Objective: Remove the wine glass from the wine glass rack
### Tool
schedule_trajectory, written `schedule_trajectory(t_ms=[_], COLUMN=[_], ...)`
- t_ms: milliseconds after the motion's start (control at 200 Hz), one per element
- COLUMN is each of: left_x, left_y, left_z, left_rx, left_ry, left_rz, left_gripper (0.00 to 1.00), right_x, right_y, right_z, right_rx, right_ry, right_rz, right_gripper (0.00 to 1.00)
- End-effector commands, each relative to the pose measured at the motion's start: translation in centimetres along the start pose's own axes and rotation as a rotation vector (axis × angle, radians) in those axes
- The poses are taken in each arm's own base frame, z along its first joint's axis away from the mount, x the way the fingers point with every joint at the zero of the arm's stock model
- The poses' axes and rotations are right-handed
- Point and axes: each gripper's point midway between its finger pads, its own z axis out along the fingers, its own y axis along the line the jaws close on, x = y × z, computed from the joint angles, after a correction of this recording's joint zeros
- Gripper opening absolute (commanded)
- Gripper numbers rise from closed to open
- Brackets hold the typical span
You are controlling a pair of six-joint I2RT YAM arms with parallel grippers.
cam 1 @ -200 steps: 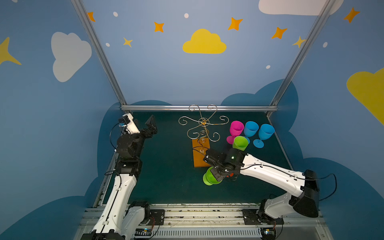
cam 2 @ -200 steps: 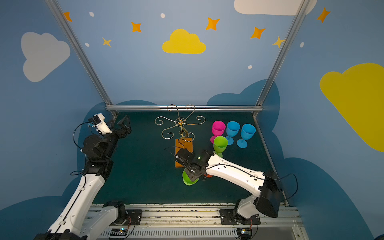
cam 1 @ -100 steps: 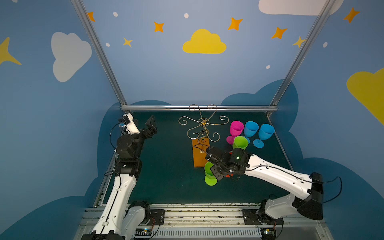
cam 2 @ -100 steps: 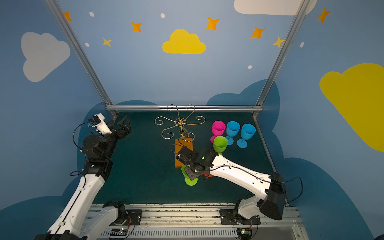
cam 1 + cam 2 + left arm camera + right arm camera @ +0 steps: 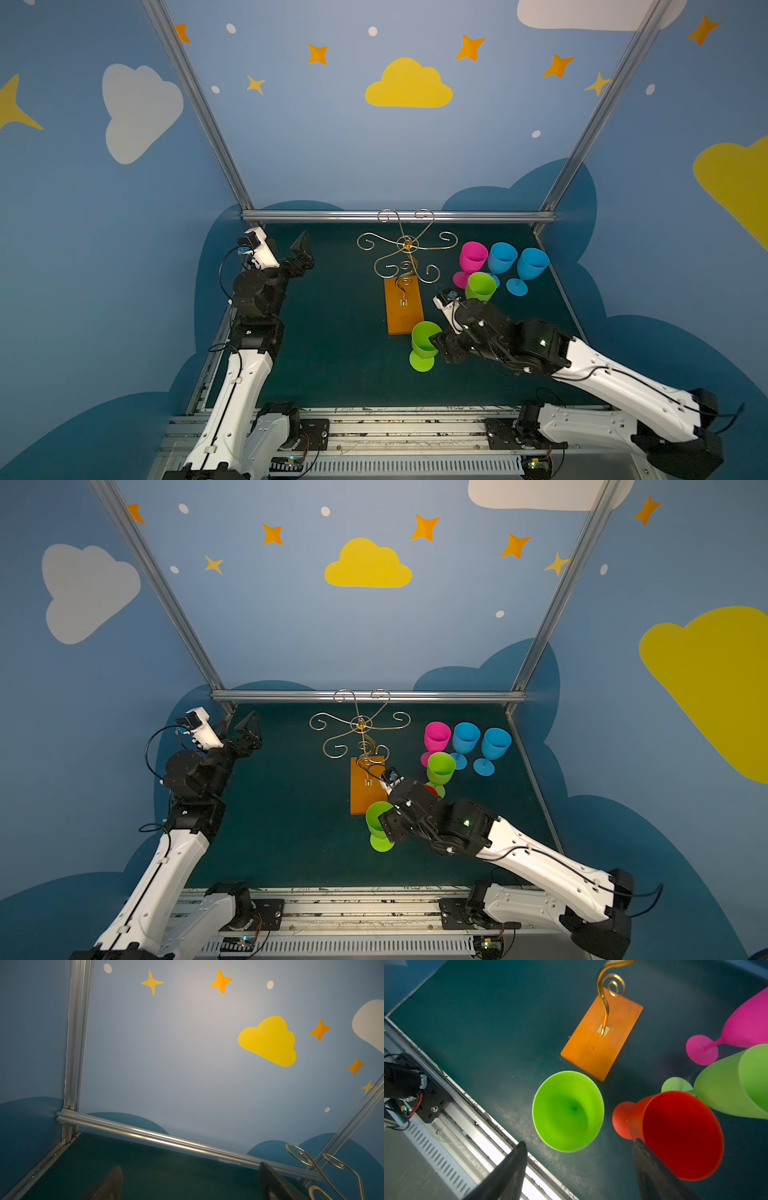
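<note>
In both top views the green wine glass [image 5: 424, 337] [image 5: 376, 817] stands upright on the worktop [image 5: 332, 332] at 6 o'clock of the wine glass rack [image 5: 402, 305] [image 5: 361, 789], with the right fingers [image 5: 440, 347] [image 5: 392, 827] at its 3 o'clock. Left wrist view: left fingers [image 5: 110, 1184] spread, empty. Right wrist view: right fingers [image 5: 510, 1172] apart, that glass [image 5: 568, 1110] ahead, untouched.

Light is soft and even, shadows faint, wide-angle edges bent, wrist-view foregrounds blurred.

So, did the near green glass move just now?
Yes: the green wine glass tipped upright, rim closing on the near corner of the rack base.
</note>
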Motion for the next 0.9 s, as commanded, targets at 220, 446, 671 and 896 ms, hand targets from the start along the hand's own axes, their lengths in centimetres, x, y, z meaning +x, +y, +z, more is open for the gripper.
schedule_trajectory(t_ms=[220,446,671,896], left_x=[1.0,5.8,10.7,16.3], left_y=[-0.1,1.2,2.2,4.6], left_z=[0.1,0.1,-0.5,-1.2], left_rx=[0.02,0.0,-0.072,-0.146], left_ry=[0.046,0.137,0.202,0.306], left_rz=[0.019,0.107,0.319,0.358], left_gripper=[1.0,1.0,1.0,1.0], right_x=[-3.3,-2.0,1.0,3.8], right_y=[-7.9,-15.3,-22.5,-25.6], right_z=[-6.4,-4.0,-1.2,0.4], right_rx=[0.167,0.282,0.365,0.489], right_ry=[-0.382,-0.366,-0.372,-0.405], right_rz=[0.069,0.26,0.471,0.484], right_gripper=[0.9,0.9,0.9,0.9])
